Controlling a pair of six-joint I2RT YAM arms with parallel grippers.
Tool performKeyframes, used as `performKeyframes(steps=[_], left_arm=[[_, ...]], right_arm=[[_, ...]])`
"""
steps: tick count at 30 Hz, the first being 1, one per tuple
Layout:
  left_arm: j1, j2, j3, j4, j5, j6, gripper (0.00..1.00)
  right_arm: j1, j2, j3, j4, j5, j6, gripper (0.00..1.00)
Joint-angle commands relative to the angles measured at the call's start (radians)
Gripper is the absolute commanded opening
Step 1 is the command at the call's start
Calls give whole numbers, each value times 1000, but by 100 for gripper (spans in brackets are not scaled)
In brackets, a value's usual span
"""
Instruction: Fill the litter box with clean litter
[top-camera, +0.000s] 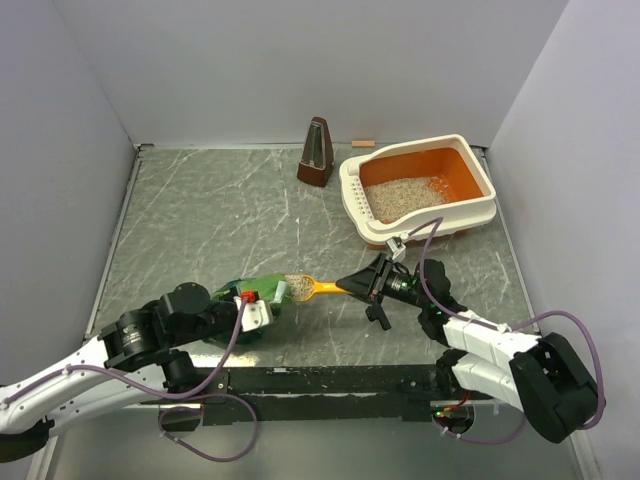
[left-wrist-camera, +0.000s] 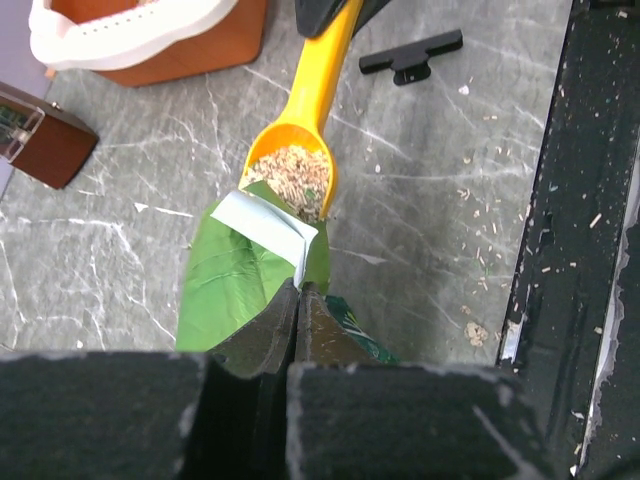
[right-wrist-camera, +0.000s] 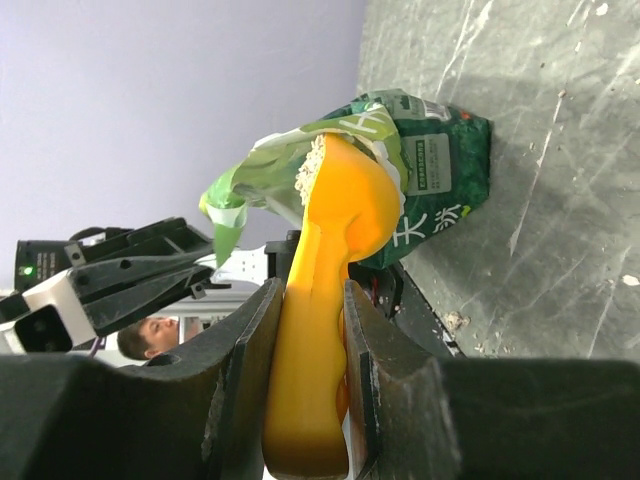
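right jaws: the right gripper pinches the handle of the orange scoop, one finger on each side.
left jaws: the left gripper is pressed together on the edge of the green bag.
load: the scoop bowl holds clean litter at the bag's mouth, well apart from the litter box.
axis: handle end toward the litter box, bowl away from it.
nearer arm: right; the box lies beyond its jaws, granules inside.
in the way: metronome beside the box's slotted end, off the line; black clip on the scoop's side away from the box, low on the table.
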Motion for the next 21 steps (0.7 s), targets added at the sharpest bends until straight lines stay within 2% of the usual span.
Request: performKeyframes(steps=[1, 9, 15, 18, 21], left_arm=[[-1, -15, -3, 34, 8, -11, 1], [-1, -44, -18, 49, 22, -17, 1], [-3, -50, -19, 52, 24, -17, 1], [-3, -70, -18, 41, 24, -20, 1], [-3, -101, -32, 41, 24, -20, 1]], right_arm=[[1, 31, 65, -49, -27, -36, 0], [81, 144, 290, -288, -70, -186, 0], [190, 273, 487, -495, -46, -304, 0], [162, 264, 449, -425, -58, -263, 0], [162, 270, 453, -435, -72, -272, 0]])
